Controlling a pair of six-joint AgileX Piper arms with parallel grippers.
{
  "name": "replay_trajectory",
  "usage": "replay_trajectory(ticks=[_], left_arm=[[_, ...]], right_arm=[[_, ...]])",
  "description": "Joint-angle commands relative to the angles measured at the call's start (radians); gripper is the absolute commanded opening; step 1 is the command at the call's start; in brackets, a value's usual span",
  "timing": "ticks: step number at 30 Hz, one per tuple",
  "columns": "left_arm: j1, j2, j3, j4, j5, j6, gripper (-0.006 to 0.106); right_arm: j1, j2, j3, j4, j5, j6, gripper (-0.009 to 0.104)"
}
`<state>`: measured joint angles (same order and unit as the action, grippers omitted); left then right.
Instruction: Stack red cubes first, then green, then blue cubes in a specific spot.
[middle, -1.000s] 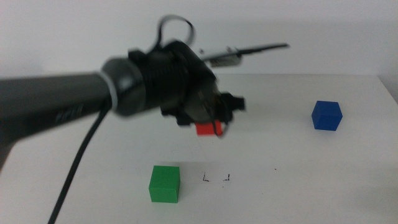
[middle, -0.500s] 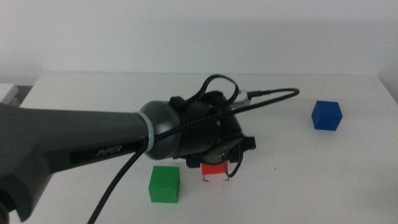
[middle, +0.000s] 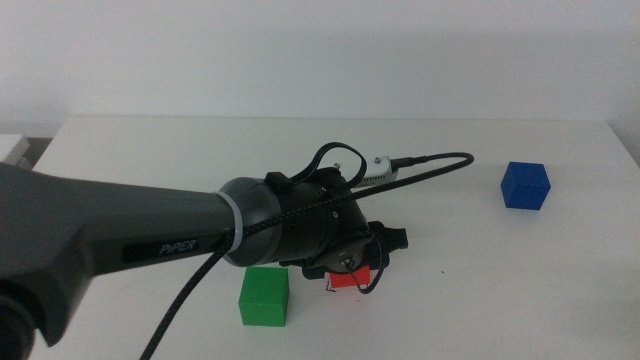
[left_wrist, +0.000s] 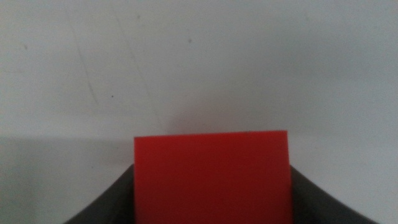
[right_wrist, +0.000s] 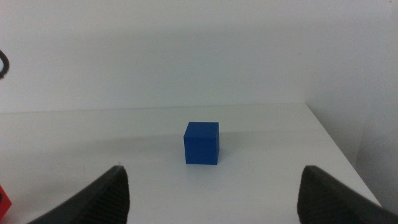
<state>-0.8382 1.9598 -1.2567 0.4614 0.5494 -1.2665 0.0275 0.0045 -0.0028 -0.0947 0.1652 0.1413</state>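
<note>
The red cube (middle: 349, 281) sits low on the white table at the spot (middle: 329, 291), whose black corner marks are mostly hidden beneath it. My left gripper (middle: 354, 272) reaches down over it. In the left wrist view the red cube (left_wrist: 212, 177) fills the gap, both dark jaws pressed against its sides. The green cube (middle: 264, 296) rests just left of the spot. The blue cube (middle: 526, 185) lies far right. My right gripper (right_wrist: 212, 180) hangs open, off the middle view, facing the blue cube (right_wrist: 201, 142) from a distance.
The left arm's thick dark body (middle: 150, 235) and its cable (middle: 430, 162) span the left half of the table. A tiny black dot (middle: 443, 272) marks the table right of the spot. The table's back edge (middle: 628, 150) runs behind the blue cube.
The left gripper carried the red cube from mid-table height down and forward onto the marked spot, then sank a little lower. Green and blue cubes stayed put.
</note>
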Motion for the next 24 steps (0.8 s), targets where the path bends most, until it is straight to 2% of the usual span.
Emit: replay_trajectory(ticks=[1,15,20,22,23,24], left_arm=[[0.004,0.005,0.004,-0.008,-0.008,0.013,0.005],[0.004,0.009,0.004,-0.045,0.012,0.085,0.005],[0.004,0.009,0.004,-0.054,0.013,0.090,0.009],[0.004,0.009,0.004,-0.056,0.013,0.092,0.019],[0.004,0.009,0.004,-0.056,0.010,0.106,0.036],[0.004,0.009,0.004,-0.056,0.004,0.116,0.041]], right_arm=[[0.001,-0.005,0.003,-0.004,-0.008,-0.003,0.093],[0.001,-0.005,0.003,-0.004,-0.008,-0.003,0.093],[0.001,-0.005,0.003,-0.004,-0.008,-0.003,0.093],[0.001,-0.005,0.003,-0.004,-0.008,-0.003,0.093],[0.001,-0.005,0.003,-0.004,-0.008,-0.003,0.093],[0.001,-0.005,0.003,-0.004,-0.008,-0.003,0.093]])
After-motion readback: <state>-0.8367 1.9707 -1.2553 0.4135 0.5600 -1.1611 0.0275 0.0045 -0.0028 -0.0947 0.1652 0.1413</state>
